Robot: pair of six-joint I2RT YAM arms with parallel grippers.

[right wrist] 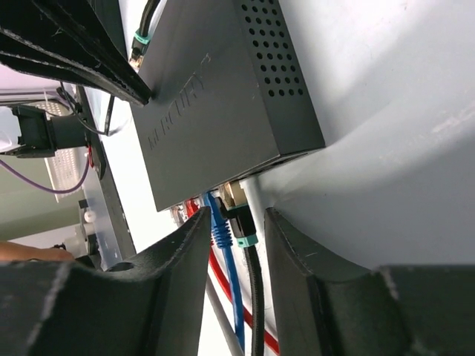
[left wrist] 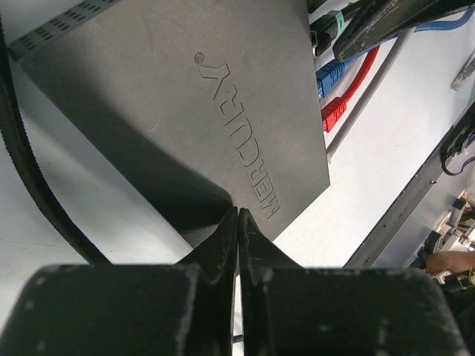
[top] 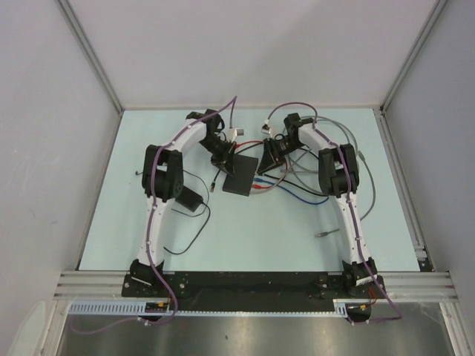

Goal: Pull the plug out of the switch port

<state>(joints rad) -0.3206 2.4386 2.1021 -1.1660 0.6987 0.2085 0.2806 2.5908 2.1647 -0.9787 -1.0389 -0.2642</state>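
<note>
Between right jaws, black plug (right wrist: 241, 221) at switch (right wrist: 215, 96), hidden overhead

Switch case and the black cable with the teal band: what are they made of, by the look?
Switch: matte black, likely painted sheet metal, possibly hard plastic; crisp edges, punched vent holes, embossed logo. Black cable: matte, finely textured jacket, probably braided sleeve; too blurred to confirm.

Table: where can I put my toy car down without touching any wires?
Best spot: the bare table near the middle, between the power adapter and the small loose connector. The strip left of the left arm is free too. Around the switch it's crowded with cables.
</note>
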